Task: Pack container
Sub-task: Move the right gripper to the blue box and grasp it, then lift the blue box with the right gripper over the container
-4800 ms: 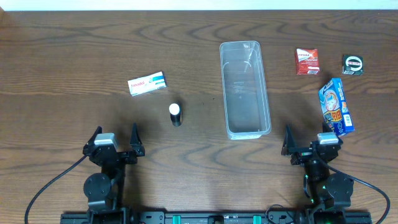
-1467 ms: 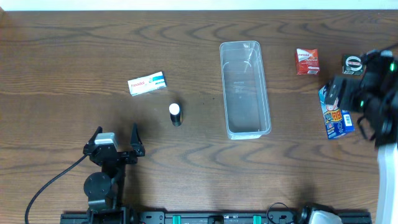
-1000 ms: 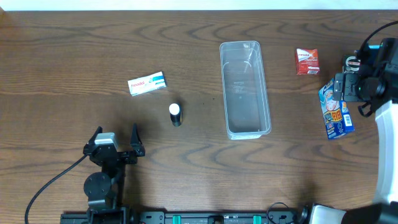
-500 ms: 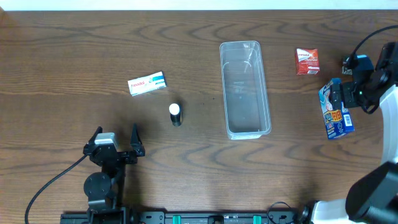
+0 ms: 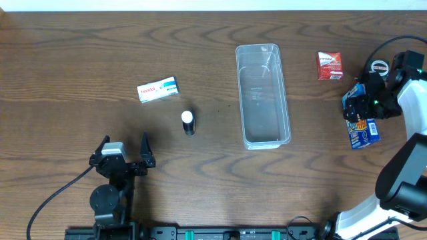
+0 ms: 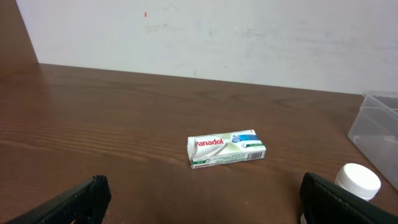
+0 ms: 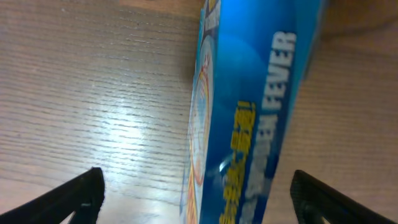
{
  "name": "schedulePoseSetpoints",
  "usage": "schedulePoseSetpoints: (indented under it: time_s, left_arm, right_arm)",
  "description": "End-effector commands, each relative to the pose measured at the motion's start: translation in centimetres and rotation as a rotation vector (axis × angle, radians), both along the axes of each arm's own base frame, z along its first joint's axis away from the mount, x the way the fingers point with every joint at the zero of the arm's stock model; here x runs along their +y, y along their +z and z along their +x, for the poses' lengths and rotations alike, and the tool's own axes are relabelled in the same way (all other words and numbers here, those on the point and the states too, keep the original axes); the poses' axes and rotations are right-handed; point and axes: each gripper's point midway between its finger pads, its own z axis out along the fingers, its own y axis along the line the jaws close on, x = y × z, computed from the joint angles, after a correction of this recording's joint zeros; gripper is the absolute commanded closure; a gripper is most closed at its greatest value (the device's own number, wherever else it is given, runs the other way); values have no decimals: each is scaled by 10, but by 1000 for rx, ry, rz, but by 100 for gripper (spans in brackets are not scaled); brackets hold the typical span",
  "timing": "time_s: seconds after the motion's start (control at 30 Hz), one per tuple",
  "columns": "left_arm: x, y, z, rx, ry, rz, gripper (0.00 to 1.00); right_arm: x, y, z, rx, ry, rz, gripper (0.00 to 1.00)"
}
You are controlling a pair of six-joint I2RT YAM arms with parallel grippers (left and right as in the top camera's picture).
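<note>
On your brown wooden table (image 5: 80,53), a white Panadol box (image 5: 157,89) lies flat on the left. Just to its right and closer to the near edge, a small dark bottle (image 5: 188,122) with a white cap stands upright, apart from the box. At the far right you'll see a red packet (image 5: 329,65) lying flat, and near it a small dark green square box, partly hidden. Below those lies a blue box (image 5: 363,130), its upper end covered; close up, one side reads "FEVER" in white letters.
</note>
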Motion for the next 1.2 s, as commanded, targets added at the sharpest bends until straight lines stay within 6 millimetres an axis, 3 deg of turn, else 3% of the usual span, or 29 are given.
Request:
schedulePoseSetpoints:
  time_s: [0.0, 0.37, 0.5, 0.9, 1.07, 1.17]
  left_arm:
    - [-1, -16, -1, 52, -7, 4, 2]
    - [-1, -16, -1, 52, -7, 4, 2]
    - [-1, -16, -1, 52, -7, 4, 2]
    - [-1, -16, -1, 52, -7, 4, 2]
    - [-1, -16, -1, 52, -7, 4, 2]
    - [-1, -16, -1, 52, -7, 4, 2]
  right_arm:
    - [-6, 5, 5, -21, -1, -13, 16]
    - [-5, -3, 1, 2, -2, -3, 26]
    - [-5, -4, 0, 4, -2, -3, 37]
    - [-1, -19, -10, 31, -9, 9, 37]
    - [-1, -19, -8, 25, -9, 7, 53]
    - [-1, -19, -8, 25, -9, 6, 53]
